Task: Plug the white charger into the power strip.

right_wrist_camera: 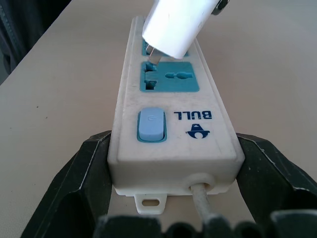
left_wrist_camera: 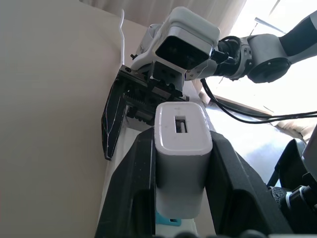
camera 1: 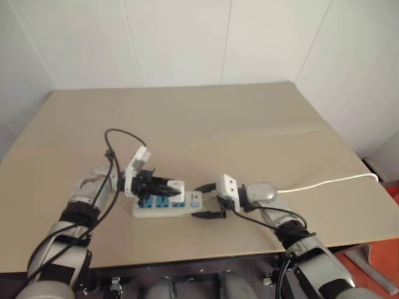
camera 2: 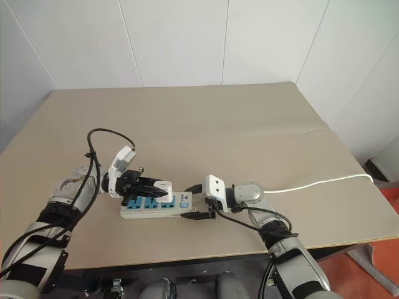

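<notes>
Here, in the left eye view, the power strip (camera 1: 167,205) lies flat on the tan bench (camera 1: 206,124), low and left of the frame's centre, its thin cable (camera 1: 324,182) trailing off to the right edge. The left pincer (camera 1: 175,187) reaches in from the left, closed on the white charger (camera 1: 176,189), which sits just above the strip's blue sockets. The right pincer (camera 1: 204,200) comes from the right, its black fingers spread wide to either side of the strip's switch end.

The left wrist view shows the charger (left_wrist_camera: 181,153) clamped between that pincer's two black fingers (left_wrist_camera: 137,188), its port face turned to the camera, with the other pincer's white housing beyond it.

In the right wrist view, the strip (right_wrist_camera: 171,134) runs up the middle of the frame, its switch end between the two fingers (right_wrist_camera: 74,183); whether they press its sides is hard to tell. The charger (right_wrist_camera: 176,22) hangs tilted at the top, a metal prong at the edge of the nearest socket.
</notes>
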{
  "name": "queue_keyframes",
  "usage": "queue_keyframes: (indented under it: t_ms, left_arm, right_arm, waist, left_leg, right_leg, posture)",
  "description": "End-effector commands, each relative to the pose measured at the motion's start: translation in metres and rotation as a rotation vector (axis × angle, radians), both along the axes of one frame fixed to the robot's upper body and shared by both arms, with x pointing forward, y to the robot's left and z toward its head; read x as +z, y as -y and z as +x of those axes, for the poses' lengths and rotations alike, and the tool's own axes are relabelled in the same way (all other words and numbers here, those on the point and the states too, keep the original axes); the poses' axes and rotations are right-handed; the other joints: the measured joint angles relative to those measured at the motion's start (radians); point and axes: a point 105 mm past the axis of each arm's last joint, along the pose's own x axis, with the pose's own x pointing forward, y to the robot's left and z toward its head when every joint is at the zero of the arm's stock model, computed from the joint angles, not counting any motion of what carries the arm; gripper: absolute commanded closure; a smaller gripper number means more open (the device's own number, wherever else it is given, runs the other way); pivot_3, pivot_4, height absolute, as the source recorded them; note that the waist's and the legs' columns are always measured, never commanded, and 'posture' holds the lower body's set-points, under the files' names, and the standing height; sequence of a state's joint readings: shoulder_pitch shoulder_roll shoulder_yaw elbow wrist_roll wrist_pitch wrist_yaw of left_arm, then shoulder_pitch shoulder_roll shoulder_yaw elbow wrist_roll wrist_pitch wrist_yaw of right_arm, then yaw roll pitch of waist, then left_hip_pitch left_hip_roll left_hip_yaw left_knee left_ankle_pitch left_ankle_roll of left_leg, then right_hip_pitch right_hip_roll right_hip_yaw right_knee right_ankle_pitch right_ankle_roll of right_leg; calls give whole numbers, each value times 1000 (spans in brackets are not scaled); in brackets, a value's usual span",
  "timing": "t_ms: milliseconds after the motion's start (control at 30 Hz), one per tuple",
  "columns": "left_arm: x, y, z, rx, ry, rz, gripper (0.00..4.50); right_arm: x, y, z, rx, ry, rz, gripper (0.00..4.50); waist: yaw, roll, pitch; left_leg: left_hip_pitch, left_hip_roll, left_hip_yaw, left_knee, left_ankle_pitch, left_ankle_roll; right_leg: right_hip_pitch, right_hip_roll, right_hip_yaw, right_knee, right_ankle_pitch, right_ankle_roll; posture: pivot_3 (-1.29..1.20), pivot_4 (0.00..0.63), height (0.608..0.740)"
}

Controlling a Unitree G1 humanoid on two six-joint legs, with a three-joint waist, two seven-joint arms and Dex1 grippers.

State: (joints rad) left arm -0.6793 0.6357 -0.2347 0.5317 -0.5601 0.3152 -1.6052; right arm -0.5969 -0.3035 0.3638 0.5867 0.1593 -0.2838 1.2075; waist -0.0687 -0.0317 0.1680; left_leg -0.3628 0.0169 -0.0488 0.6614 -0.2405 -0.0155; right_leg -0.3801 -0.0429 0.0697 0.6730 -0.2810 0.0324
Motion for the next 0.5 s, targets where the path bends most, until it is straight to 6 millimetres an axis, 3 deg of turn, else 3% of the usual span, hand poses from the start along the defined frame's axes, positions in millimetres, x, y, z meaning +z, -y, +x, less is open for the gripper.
queue_keyframes:
  t_ms: [33,500]
  left_arm:
    - [12,1,4,-18,54,-11,3499]
    - [4,7,5,-42,49,5,3499]
  right_arm:
    - [-46,23,-4,-78,-94,-176,1088]
    - [-47,24,-6,-86,-91,-176,1088]
  waist:
    - [0,0,0]
    - [0,0,0]
  left_leg:
    - [0,0,0,0,0,0]
    - [0,0,0,0,0,0]
  right_leg:
    - [0,0,0,0,0,0]
    - [0,0,0,-1,0,1]
  posture:
    - [0,150,740]
    - [0,150,740]
